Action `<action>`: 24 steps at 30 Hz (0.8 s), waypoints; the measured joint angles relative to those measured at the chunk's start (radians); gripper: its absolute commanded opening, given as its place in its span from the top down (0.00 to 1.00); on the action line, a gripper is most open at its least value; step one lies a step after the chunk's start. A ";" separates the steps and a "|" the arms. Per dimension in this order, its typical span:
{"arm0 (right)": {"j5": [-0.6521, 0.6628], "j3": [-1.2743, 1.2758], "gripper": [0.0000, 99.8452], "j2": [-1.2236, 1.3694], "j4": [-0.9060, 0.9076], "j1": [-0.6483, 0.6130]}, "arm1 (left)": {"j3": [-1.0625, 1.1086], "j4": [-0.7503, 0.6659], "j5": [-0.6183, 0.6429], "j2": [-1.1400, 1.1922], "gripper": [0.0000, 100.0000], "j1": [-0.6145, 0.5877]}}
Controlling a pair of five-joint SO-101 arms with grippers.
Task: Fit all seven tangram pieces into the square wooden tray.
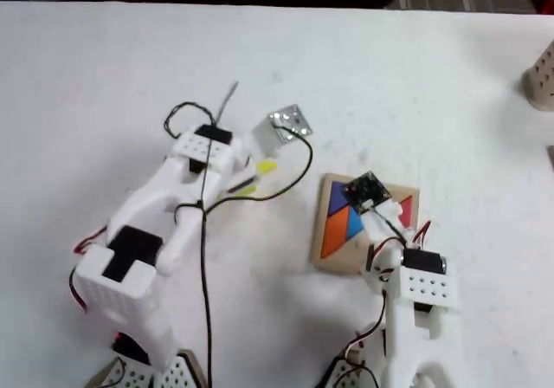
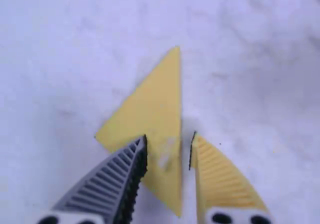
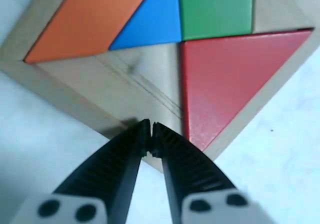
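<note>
Overhead, the left arm stretches across the white table (image 1: 104, 76). The left gripper (image 2: 168, 149) is spread over a flat yellow triangle (image 2: 155, 114), whose long tip points away from the wrist. The right gripper (image 3: 151, 134), pinched together, hangs at the square wooden tray's (image 3: 65, 101) rim.

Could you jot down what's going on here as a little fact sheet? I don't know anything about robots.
Left gripper: open, over a yellow triangle lying on the white table
Right gripper: shut, empty, at the wooden tray edge
In tray: orange piece, blue triangle, green piece, red triangle
Tray gap: bare wood beside the red triangle
</note>
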 measured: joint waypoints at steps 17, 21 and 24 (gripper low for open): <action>0.034 0.000 0.98 0.000 0.000 0.000 | -0.008 0.003 0.091 -0.028 0.61 -0.049; 0.034 0.000 0.98 0.000 0.000 0.000 | -0.008 -0.066 0.094 -0.028 0.61 -0.049; 0.034 0.000 0.98 0.000 0.000 0.000 | -0.012 -0.104 0.094 -0.017 0.60 -0.063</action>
